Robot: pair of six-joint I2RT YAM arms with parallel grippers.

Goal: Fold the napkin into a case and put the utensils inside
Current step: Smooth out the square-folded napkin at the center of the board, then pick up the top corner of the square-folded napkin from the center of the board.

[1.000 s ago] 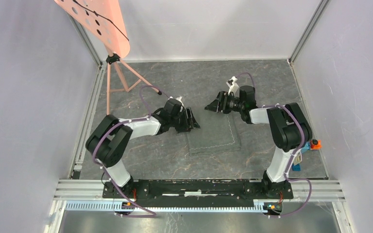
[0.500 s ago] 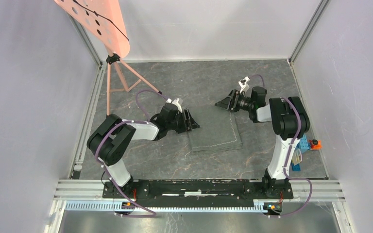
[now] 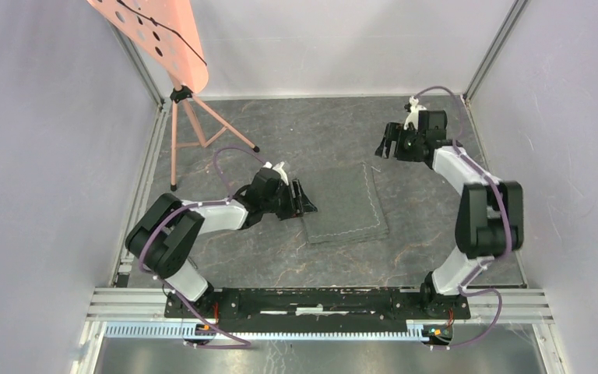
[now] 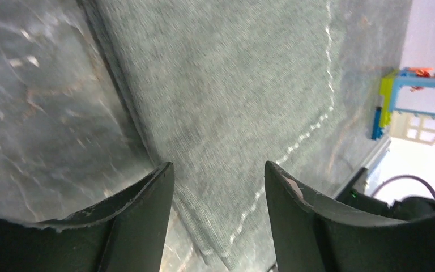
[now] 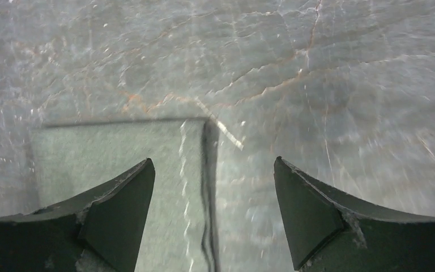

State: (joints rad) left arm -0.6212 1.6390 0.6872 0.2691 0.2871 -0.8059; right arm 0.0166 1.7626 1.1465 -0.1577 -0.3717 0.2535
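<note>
The napkin [image 3: 344, 204] lies flat on the slate floor as a folded dark grey rectangle with a stitched hem. My left gripper [image 3: 305, 201] is open and low at its left edge. In the left wrist view [image 4: 218, 175] the jaws straddle that edge of the cloth [image 4: 232, 85] and hold nothing. My right gripper [image 3: 387, 142] is open and empty at the back right, away from the cloth. The right wrist view [image 5: 212, 170] looks down on the napkin's far corner [image 5: 119, 158]. No utensils are in view.
A salmon tripod stand [image 3: 191, 128] with a perforated panel [image 3: 156, 31] stands at the back left. A chunky blue-and-white block [image 4: 416, 102] shows at the far right of the left wrist view. Grey walls enclose the floor, with a metal rail [image 3: 319, 300] at the front.
My right gripper has drawn back from the napkin's far edge and swung to the back right corner. My left gripper has shifted slightly along the napkin's left edge. Both stay open.
</note>
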